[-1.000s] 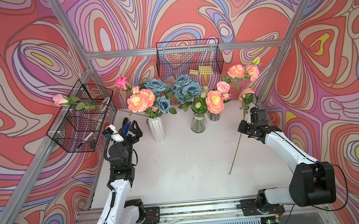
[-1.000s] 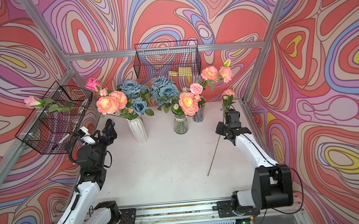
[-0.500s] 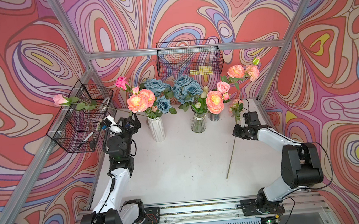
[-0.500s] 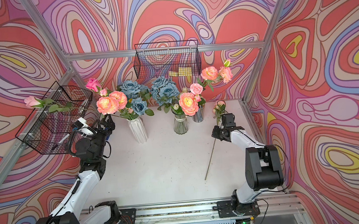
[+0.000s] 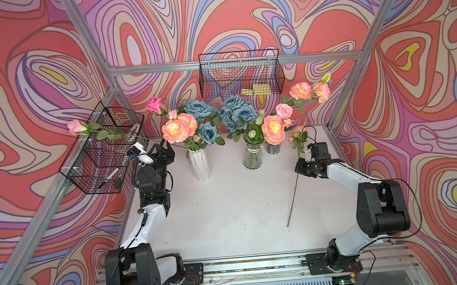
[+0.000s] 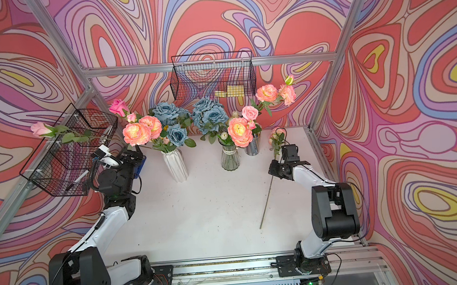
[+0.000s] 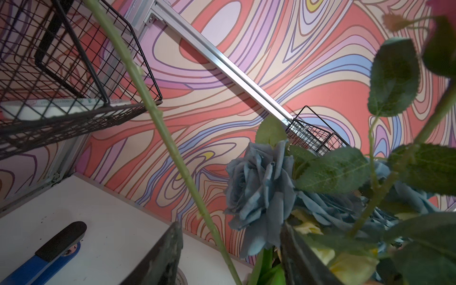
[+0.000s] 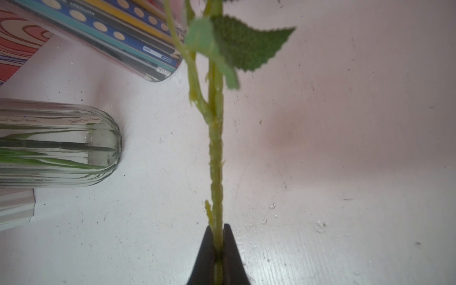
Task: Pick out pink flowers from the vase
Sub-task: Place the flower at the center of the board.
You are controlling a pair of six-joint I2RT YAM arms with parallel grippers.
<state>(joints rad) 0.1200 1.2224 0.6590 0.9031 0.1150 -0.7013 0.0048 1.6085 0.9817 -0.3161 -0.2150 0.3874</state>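
Pink flowers stand in the white vase (image 5: 200, 164) and the glass vase (image 5: 252, 156), among them big peach-pink heads (image 5: 175, 130) (image 5: 273, 129). My right gripper (image 5: 302, 168) (image 8: 218, 229) is shut on the stem of one pink flower (image 5: 298, 135) that is out of the vases, its stem (image 5: 292, 199) hanging down to the table. My left gripper (image 5: 164, 150) (image 7: 229, 225) sits left of the white vase, jaws apart around a thin green stem (image 7: 172, 148) without touching it. That stem leads up to a pale pink rose (image 5: 75, 127) lying across the left wire basket (image 5: 97, 169).
Dusty-blue roses (image 5: 235, 112) fill the middle of the bouquets. A metal cup of pencils (image 5: 272, 148) stands right of the glass vase. A second wire basket (image 5: 240, 73) hangs on the back wall. Aluminium frame posts (image 5: 342, 96) edge the white table (image 5: 227, 217).
The right gripper has carried its flower left and slightly forward, away from the right wall. The left gripper has moved back toward the white vase and its jaws have narrowed around the stem.
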